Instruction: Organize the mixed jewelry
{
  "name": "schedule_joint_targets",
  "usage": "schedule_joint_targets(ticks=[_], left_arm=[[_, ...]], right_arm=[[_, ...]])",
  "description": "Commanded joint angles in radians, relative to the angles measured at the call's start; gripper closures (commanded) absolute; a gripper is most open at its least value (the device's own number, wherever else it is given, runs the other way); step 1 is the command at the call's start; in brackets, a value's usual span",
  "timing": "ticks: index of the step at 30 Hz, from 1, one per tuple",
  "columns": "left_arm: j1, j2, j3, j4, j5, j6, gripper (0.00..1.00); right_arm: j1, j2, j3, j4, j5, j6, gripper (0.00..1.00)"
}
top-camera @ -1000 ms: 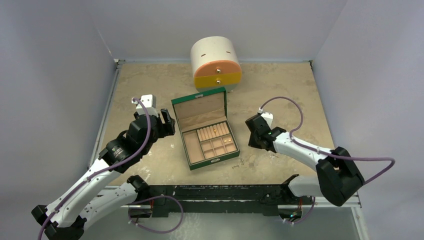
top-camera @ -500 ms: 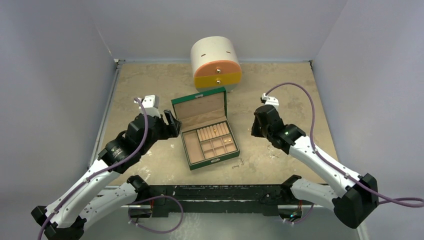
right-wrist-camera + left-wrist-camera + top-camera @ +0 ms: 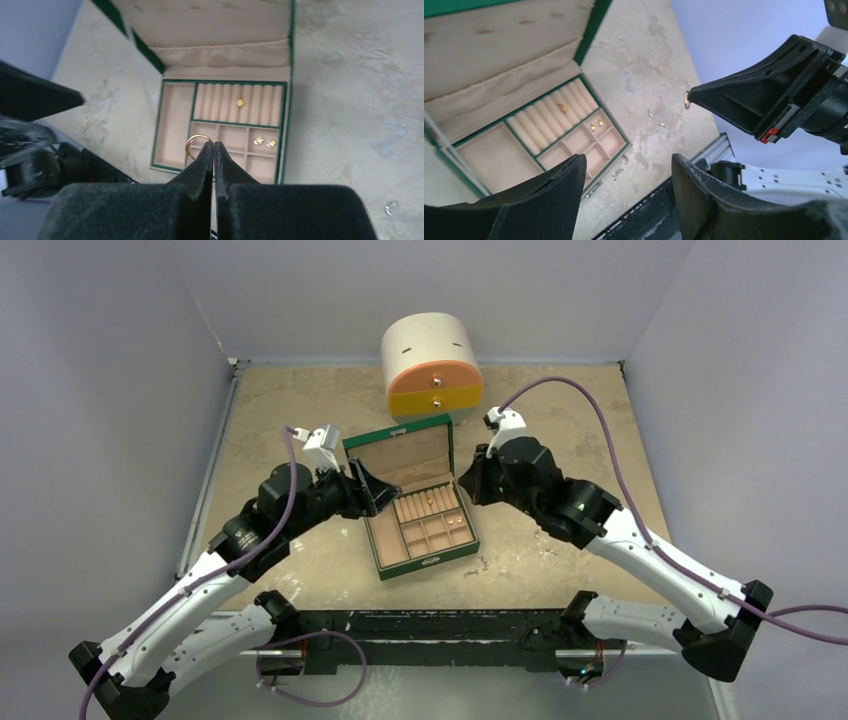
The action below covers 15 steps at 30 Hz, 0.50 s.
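Gold ring (image 3: 198, 136) is clenched in the right claw (image 3: 214, 148) above the open box (image 3: 286, 130), ready for a compartment. The left claw (image 3: 628, 162) hangs released, and only worn marks show on the table (image 3: 644, 65), right of the box.

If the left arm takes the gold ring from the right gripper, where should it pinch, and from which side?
Pinch the free arc of the gold ring, which juts past the shut tips of the right gripper; only its edge is clamped. The open left gripper probably does best coming head-on toward those tips, since the fingers block both flanks.
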Motion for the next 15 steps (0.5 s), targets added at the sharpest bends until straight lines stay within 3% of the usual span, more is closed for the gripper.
schedule_joint_targets(ticks=[1, 15], left_arm=[[0.002, 0.012, -0.03, 0.171, 0.16, -0.071, 0.39], [0.003, 0.055, -0.077, 0.286, 0.28, -0.118, 0.57]], right_arm=[[0.054, 0.024, 0.067, 0.032, -0.062, -0.019, 1.0], [0.149, 0.045, 0.08, 0.127, -0.13, -0.02, 1.0]])
